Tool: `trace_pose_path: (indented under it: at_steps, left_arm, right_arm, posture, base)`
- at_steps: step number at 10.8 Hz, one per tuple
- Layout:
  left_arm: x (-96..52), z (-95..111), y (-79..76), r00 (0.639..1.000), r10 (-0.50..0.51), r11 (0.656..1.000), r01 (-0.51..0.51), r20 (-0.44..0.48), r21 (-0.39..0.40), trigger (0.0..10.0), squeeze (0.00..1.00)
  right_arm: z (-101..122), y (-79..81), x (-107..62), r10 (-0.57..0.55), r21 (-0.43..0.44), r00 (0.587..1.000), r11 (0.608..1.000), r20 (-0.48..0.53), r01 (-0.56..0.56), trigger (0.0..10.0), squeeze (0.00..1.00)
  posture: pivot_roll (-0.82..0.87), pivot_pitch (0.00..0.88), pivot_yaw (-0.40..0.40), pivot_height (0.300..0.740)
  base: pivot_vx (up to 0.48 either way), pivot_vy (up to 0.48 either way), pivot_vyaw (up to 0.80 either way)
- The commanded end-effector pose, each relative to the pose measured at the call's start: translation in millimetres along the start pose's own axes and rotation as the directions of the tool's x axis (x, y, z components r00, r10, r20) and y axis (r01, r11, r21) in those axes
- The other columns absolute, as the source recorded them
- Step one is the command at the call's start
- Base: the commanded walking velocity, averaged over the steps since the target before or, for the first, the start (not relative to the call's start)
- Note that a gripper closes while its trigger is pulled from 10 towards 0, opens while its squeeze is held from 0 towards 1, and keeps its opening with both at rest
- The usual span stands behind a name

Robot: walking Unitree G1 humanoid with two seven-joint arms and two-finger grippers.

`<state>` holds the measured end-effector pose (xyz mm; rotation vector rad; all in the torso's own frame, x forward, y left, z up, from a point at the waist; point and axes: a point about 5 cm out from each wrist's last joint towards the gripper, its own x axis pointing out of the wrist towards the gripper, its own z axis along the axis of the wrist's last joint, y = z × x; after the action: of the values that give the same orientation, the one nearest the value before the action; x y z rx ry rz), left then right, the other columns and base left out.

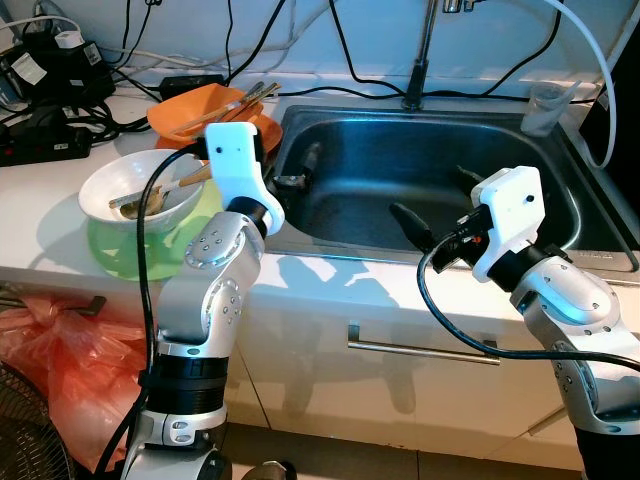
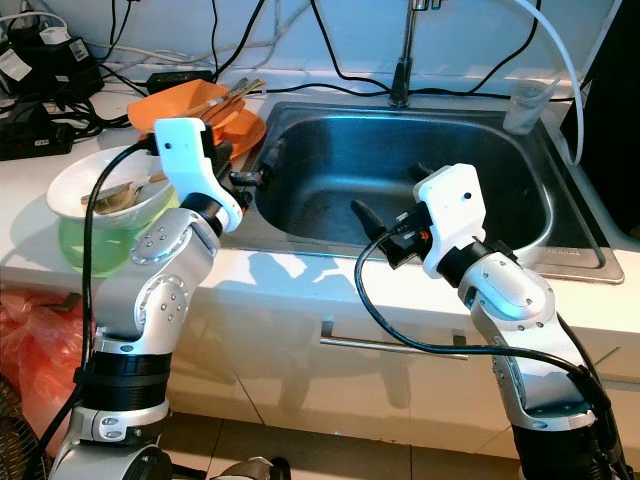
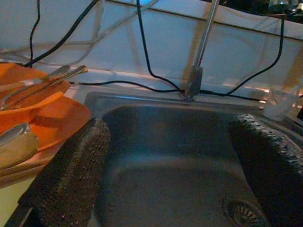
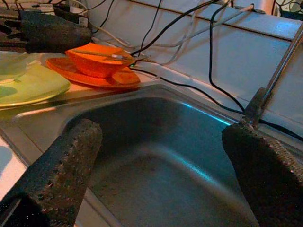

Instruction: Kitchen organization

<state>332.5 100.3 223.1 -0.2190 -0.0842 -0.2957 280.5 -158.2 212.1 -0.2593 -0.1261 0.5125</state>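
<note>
**Barely begun: both hands empty over the sink**

Plainly, nothing is held yet. The left hand, at centre-left of the left eye view, is poised at the sink's near-left corner with its fingers spread wide, as its wrist view confirms. The right hand, right of centre, is likewise spread and empty over the basin's front edge.

The sink is seen bare down to its drain. The dishes are judged untouched: a white bowl holding utensils is stacked on a green plate at the left of the worktop, and an orange bowl with chopsticks rests on an orange plate just behind it. All sorting is therefore judged still to be done.

Cables and a power strip crowd the upper left, close behind the dishes, and could be snagged. A faucet rises at top centre, with a clear cup at upper right.
</note>
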Motion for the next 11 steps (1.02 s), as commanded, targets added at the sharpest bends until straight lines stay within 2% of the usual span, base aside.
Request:
trace_pose_path:
  at_steps: [1,5,6,7,9,10,11]
  left_arm:
    - [-0.6,9.2,-1.9,0.999,-0.019,1.000,0.019,0.026,0.018,10.0,0.00]
    - [-2.5,16.3,-11.6,0.995,-0.091,0.995,0.089,0.044,0.046,10.0,0.00]
    - [-2.6,18.8,-9.6,0.996,-0.070,0.996,0.066,0.060,0.065,10.0,0.00]
    - [-3.9,22.1,3.3,0.996,0.024,0.998,-0.029,0.091,0.052,10.0,0.00]
    - [-7.9,19.9,19.7,0.987,0.124,0.992,-0.127,0.100,0.022,10.0,0.00]
    - [-10.1,6.5,33.2,0.978,0.202,0.979,-0.201,0.050,-0.014,10.0,0.00]
    - [-10.6,-0.3,36.6,0.975,0.220,0.975,-0.219,0.031,-0.031,10.0,0.00]
  right_arm:
    - [-0.7,4.8,-0.5,0.021,0.001,1.000,1.000,-0.007,-0.021,10.0,0.00]
    - [-2.6,6.3,-0.6,0.037,0.009,0.999,0.999,-0.022,-0.037,10.0,0.00]
    - [-2.7,5.5,0.2,0.040,0.010,0.999,0.999,-0.024,-0.039,10.0,0.00]
    - [-3.1,4.9,-0.7,0.046,0.009,0.999,0.999,-0.029,-0.046,10.0,0.00]
    - [-3.3,5.4,-2.3,0.068,0.016,0.997,0.998,-0.035,-0.068,10.0,0.00]
    - [-2.3,9.1,-2.9,0.101,0.023,0.994,0.995,-0.035,-0.100,10.0,0.00]
    - [-3.1,12.4,-3.4,0.117,0.015,0.992,0.993,-0.036,-0.117,10.0,0.00]
  posture:
    - [0.03,0.031,0.063,0.740]
    - [0.04,0.030,0.055,0.740]
    - [0.04,0.030,0.053,0.740]
    - [0.03,0.029,0.048,0.740]
    - [0.03,0.028,0.042,0.740]
    - [0.03,0.027,0.034,0.740]
    - [0.03,0.027,0.029,0.740]
  base:
    - [0.000,0.000,0.00]
    - [0.000,0.000,0.00]
    - [0.000,0.000,0.00]
    - [0.000,0.000,0.00]
    - [0.000,0.000,0.00]
    - [0.000,0.000,0.00]
    - [0.000,0.000,0.00]
